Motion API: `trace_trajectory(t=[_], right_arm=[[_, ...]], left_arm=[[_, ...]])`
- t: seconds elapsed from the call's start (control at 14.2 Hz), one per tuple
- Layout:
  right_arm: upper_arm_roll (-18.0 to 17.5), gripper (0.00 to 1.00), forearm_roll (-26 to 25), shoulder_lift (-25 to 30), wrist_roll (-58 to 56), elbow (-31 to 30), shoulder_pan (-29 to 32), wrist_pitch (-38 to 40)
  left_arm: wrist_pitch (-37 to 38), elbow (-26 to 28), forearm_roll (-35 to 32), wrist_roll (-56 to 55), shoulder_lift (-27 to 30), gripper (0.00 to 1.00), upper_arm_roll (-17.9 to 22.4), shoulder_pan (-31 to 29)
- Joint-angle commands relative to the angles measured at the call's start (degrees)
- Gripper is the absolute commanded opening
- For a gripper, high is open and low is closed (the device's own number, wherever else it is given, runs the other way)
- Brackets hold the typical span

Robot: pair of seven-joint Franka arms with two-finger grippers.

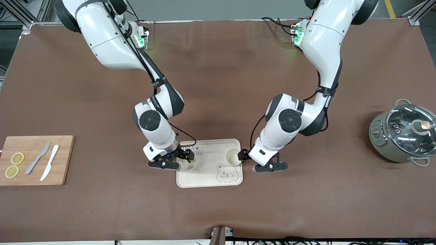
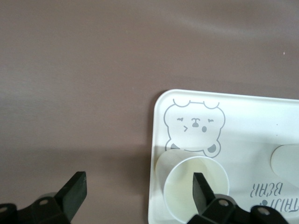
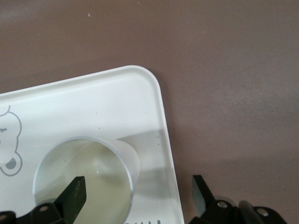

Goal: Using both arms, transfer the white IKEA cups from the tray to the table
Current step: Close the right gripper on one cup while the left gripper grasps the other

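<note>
Both cups stand upright on the tray (image 1: 204,177), mouths up, long axes vertical, bases on the tray floor. Each tapers from a wide round rim to a narrower base.

One cup (image 1: 188,163) (image 3: 84,184) stands by the tray's short side toward the right arm's end of the table, about midway between the tray's near and far edges. The other cup (image 1: 233,156) (image 2: 196,189) stands by the tray's short side toward the left arm's end, also about midway between those edges. The bear print (image 1: 226,173) lies on the tray nearer the camera than this second cup. The two cups are well apart, with printed lettering between them.

The right gripper (image 1: 182,160) (image 3: 138,196) hangs low over its cup's end of the tray, jaws spread wide and released. In the right wrist view one finger (image 3: 74,196) shows over the cup's mouth and the other over the table just off the tray edge; the cup's wall lies between them, ungrasped.

The left gripper (image 1: 253,160) (image 2: 138,193) hangs low at the other tray end, jaws likewise wide and released. In the left wrist view one finger (image 2: 201,189) shows over the cup's mouth, the other over bare table beside the tray; nothing is gripped.

Well away from the tray, a board (image 1: 35,160) lies toward the right arm's end and a pot (image 1: 403,134) toward the left arm's end
</note>
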State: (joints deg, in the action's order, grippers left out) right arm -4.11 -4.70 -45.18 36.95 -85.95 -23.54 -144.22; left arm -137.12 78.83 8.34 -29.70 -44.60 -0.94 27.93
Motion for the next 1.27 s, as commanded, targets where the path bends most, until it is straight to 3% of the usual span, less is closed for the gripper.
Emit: trace_trajectory(t=[0.0,0.35,0.56,0.71,0.92,1.06,1.2], right_arm=[[0.59,1.00,-1.28,-1.67,1.72,1.58,-0.72,-1.07],[0.59,1.00,-1.19,-1.67,1.72,1.66,-1.16,-1.07],[0.50,0.52,-0.92,-1.67,1.81,1.75,-1.16,-0.89],[0.59,0.30,-0.84,-1.67,1.81,1.75,-1.16,-0.89],[0.50,0.09,-0.84,-1.67,1.81,1.75,-1.16,-0.89],[0.50,0.02,-0.84,-1.67,1.81,1.75,-1.07,-0.89],[0.50,0.00,-0.84,-1.67,1.72,1.75,-1.07,-0.81]], left_arm=[[-2.80,-1.49,0.28,-0.80,-2.68,1.00,0.68,1.51],[-5.00,-1.05,0.10,-1.94,-4.35,1.00,0.77,2.74],[-5.09,-1.05,-0.08,-5.10,-4.80,1.00,0.94,4.49],[-5.09,-1.05,-0.25,-5.11,-4.71,0.98,0.94,4.50],[-5.09,-1.05,-3.14,-4.76,-4.71,0.62,0.85,4.32],[-5.09,-0.96,-3.68,-4.23,-4.71,0.37,0.85,4.06],[-5.09,-0.96,-4.03,-3.97,-4.71,0.12,0.85,4.06]])
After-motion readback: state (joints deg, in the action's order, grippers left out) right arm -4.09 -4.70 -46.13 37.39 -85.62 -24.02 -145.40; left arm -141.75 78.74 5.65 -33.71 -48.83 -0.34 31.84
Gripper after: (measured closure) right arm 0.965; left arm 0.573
